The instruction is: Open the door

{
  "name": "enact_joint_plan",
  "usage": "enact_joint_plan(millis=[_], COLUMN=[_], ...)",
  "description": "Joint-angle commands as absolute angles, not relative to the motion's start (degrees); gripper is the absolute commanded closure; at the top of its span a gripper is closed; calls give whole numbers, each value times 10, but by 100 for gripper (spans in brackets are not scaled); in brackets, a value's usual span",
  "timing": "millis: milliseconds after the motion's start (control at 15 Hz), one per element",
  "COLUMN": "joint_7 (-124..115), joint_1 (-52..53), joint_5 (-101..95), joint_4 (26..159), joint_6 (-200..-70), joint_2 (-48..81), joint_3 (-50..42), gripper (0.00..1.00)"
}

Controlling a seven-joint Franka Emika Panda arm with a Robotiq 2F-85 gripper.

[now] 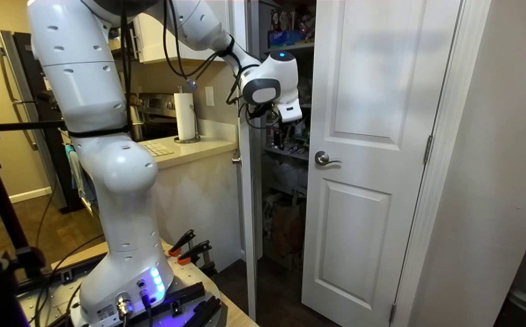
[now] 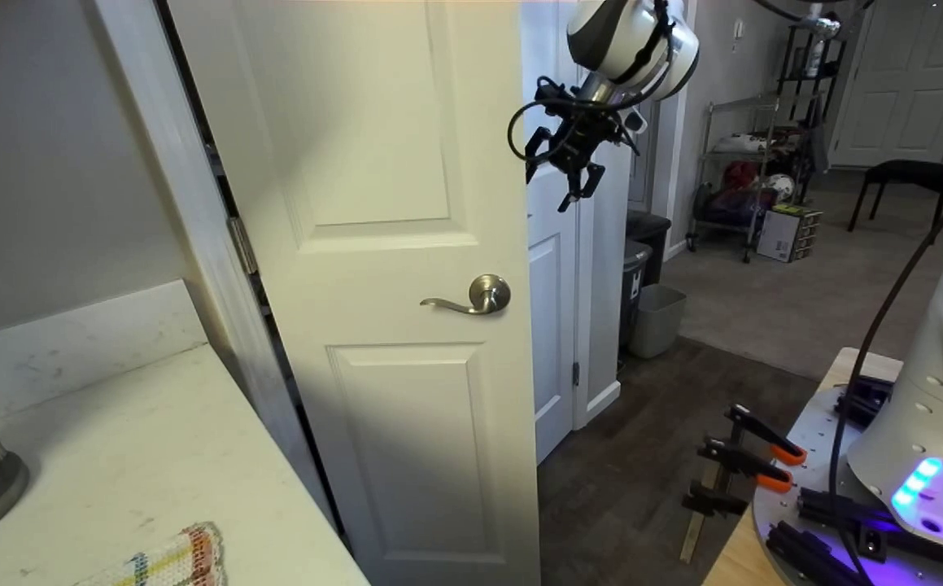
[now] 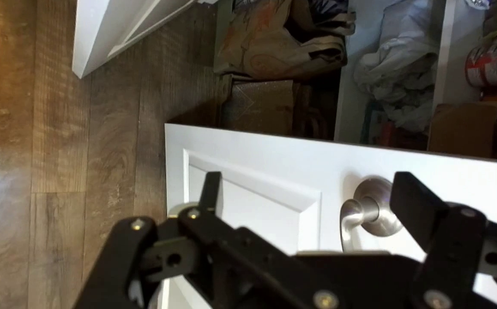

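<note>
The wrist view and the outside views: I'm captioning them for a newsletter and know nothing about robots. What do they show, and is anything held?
The machine is a robot arm. Two pictures are taken from outside it; the wrist view is filmed sideways from the arm itself, past its hand, with the floor at left. The hand is open and holds nothing. A white door hinged beside the counter and a matching leaf stand partly open before stocked shelves. The counter bears a paper towel roll.
</note>
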State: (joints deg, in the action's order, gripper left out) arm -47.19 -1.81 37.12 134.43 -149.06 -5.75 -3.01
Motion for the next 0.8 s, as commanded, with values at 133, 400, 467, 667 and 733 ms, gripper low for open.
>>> enact_joint_plan(millis=[133,400,467,667,733], joint_7=[-389,-292,-281,-245,-232], joint_1=[-60,-89,-96,-106,-107], joint_5=[390,394,385,370,372], joint_4=[1285,1200,1173,1113,1098], joint_6=[-1391,-1205,-1154,-1039,-1004], joint_2=[-43,-19,-12,16,25], joint_3=[-83,-127,-132,-133,-133], gripper=[0,0,0,0,0])
